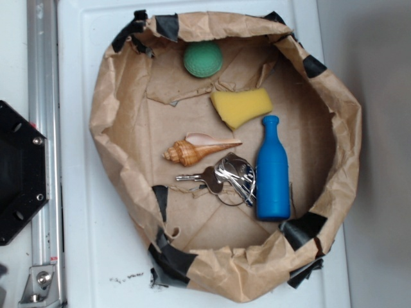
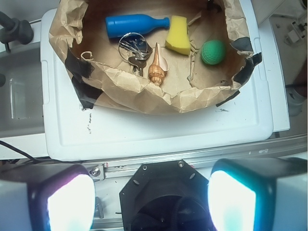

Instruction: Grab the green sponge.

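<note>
the hand (image 2: pixel 151 199), spread and empty, sits well back from the green ball-shaped sponge (image 2: pixel 212 52); its descent could snag the paper rim (image 2: pixel 144 94) between them

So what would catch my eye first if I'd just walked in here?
Probably the crumpled brown paper bowl on the white tray, patched with black tape. Inside, the bright blue bottle lies along one side, with the yellow sponge at its neck and the green ball beyond. A seashell and keys sit mid-bowl.

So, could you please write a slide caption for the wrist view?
Open gripper hangs far above paper-lined bin holding green sponge, yellow sponge, bottle, keys, shell.
</note>
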`<state>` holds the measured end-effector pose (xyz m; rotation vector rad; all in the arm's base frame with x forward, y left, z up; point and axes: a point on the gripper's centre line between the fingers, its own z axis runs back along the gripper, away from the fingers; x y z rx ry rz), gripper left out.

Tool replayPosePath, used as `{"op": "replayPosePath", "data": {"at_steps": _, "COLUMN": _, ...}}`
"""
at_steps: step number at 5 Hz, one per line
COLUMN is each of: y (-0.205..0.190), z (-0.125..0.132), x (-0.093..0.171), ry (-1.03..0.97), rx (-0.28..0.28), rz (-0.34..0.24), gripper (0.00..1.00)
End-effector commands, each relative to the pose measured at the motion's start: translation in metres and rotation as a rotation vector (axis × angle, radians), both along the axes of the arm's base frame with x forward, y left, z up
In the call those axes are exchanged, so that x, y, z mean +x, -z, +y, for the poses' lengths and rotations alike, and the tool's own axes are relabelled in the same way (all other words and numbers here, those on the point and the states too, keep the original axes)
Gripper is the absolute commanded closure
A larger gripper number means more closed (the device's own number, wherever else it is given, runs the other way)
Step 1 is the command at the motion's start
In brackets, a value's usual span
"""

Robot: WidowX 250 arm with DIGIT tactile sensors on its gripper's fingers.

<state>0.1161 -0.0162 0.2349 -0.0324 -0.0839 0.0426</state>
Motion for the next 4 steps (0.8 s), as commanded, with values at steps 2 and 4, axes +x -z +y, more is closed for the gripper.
{"op": "replayPosePath", "data": {"at_steps": 2, "y": 0.038, "z": 0.007, "x": 0.042, "ry": -0.027, "rx": -0.019, "rz": -0.124, "gripper": 0.00}}
{"op": "replayPosePath", "data": {"at_steps": 4, "y": 0.068, "z": 0.029, "x": 0.114, "ry": -0.308, "rx": -0.048, "rz": -0.233, "gripper": 0.00}}
